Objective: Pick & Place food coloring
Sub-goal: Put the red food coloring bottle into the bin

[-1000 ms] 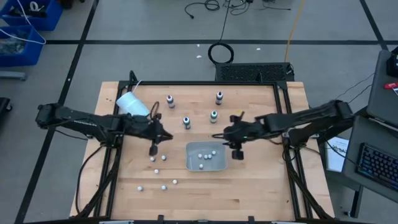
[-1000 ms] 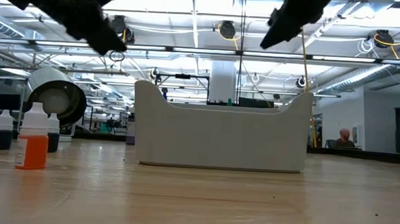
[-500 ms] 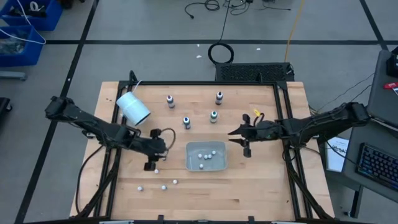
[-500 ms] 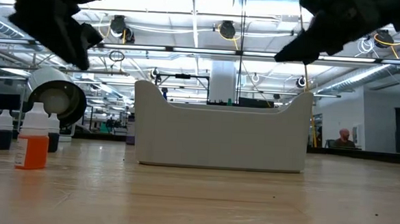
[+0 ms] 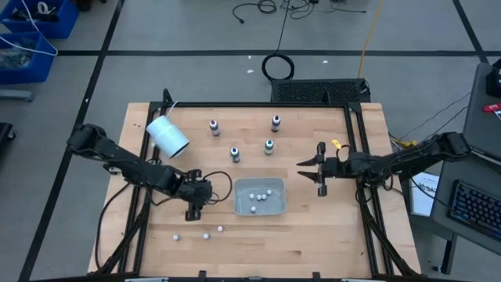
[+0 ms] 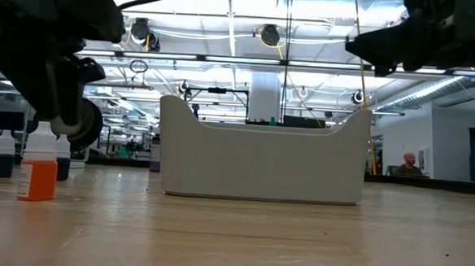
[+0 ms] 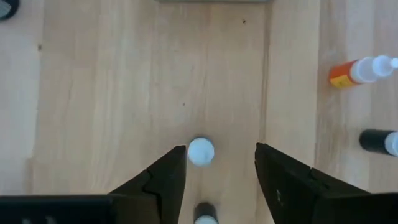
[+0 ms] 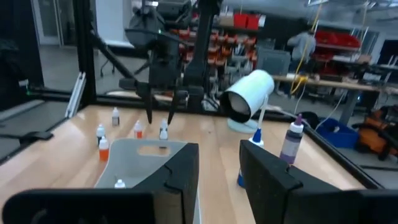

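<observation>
left gripper (image 5: 192, 210) points down, fingers parted; right gripper (image 5: 320, 188) is raised level, fingers slightly apart.

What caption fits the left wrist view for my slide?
Open left claw poised over a small white-capped bottle on the wooden table.

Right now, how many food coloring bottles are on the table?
6, all upright outside the tray, to its left and front left. About three are hidden from the high view.
</observation>
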Controlling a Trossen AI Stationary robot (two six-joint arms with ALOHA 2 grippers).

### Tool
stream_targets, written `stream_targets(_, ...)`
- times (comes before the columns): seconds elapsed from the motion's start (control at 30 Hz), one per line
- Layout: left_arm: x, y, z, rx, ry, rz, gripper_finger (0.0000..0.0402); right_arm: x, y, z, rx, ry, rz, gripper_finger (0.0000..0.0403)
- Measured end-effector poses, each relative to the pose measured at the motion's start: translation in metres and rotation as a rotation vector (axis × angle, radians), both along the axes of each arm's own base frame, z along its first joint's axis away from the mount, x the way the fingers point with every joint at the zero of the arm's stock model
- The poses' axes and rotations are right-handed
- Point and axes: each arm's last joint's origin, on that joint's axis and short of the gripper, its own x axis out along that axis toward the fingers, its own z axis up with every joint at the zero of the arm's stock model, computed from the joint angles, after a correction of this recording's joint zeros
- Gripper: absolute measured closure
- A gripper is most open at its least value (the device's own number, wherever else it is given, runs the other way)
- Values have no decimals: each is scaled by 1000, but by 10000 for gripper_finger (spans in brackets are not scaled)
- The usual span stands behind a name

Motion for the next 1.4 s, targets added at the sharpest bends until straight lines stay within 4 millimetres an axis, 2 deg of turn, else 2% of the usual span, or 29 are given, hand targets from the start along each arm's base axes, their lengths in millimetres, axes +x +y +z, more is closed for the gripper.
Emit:
stream_targets(0.27, 3, -1, -12, 25, 55, 48, 228, -4, -1, -2, 5, -32, 0, 298)
stream_targets(0.47, 9, 1, -29, 53, 123, 63, 221, -4, -1, -2, 5, -31, 0, 298)
stream_targets(0.67, 15, 3, -36, 58, 131, 68, 215, -4, -1, -2, 5, -25, 0, 298)
stream_targets(1.1, 14, 0, -35, -11, 170, 9, 215, -4, -1, -3, 6, -12, -4, 298)
stream_targets(1.4, 24, -2, -16, 39, 139, -12, 215, -4, -1, -3, 6, -13, -4, 298)
